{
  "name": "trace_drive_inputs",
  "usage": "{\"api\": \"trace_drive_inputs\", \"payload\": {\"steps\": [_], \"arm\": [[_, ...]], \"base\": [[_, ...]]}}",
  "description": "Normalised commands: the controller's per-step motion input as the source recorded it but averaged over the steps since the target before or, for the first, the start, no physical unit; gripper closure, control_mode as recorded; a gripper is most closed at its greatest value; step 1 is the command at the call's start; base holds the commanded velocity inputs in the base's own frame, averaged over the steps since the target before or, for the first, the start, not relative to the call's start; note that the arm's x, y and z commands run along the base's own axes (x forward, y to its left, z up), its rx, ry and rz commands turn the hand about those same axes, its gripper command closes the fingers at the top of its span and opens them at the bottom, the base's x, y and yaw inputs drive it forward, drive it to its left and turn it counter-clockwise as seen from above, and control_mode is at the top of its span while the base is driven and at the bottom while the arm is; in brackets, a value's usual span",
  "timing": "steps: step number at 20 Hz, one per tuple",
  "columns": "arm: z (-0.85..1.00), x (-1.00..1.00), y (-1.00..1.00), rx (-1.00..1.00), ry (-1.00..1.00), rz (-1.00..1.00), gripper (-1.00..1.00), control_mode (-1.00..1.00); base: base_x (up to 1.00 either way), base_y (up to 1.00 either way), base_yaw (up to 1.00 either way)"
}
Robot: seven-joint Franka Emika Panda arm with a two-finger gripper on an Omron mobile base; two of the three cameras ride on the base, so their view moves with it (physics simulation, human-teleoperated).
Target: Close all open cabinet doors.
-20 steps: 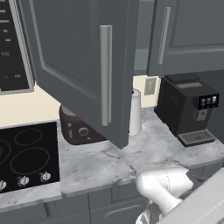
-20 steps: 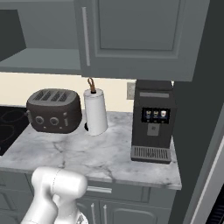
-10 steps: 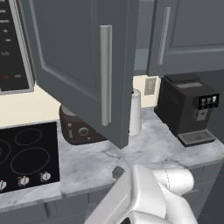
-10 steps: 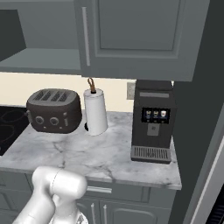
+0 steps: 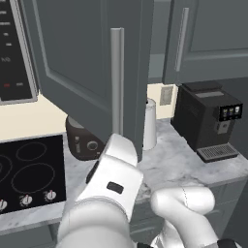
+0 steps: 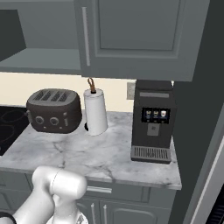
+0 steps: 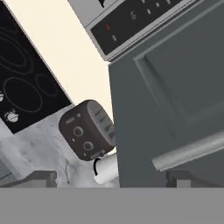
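Gripper (image 7: 111,178) spread wide, just below open cabinet door's (image 7: 175,100) lower edge.

Dark grey cabinet door (image 5: 92,68) with silver bar handle (image 5: 116,82); white-and-grey marbled counter (image 6: 100,153); dark brown toaster (image 6: 54,110); white paper towel roll (image 6: 95,111); black coffee machine (image 6: 152,120); black cooktop (image 5: 29,172).

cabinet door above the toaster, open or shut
Open: the cabinet door swings out over the counter, hiding part of the toaster; the right base view shows its bare shelf.

Two cabinet doors (image 5: 92,72), one toaster (image 6: 54,110), one coffee machine (image 6: 153,120).
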Motion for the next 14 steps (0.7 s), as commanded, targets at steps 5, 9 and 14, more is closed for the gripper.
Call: {"api": "trace_drive_inputs", "payload": {"steps": [5, 9, 14], "arm": [[-0.04, 0.32, -0.02, 0.0, 0.09, 0.0, -1.0, -1.0], [-0.09, 0.52, 0.0, 0.0, 0.06, -0.05, -1.0, -1.0], [-0.19, 0.77, 0.17, 0.0, 0.11, 0.0, -1.0, -1.0]], "base": [[0.0, 0.0, 0.0], [0.0, 0.0, 0.0], [0.0, 0.0, 0.0]]}}
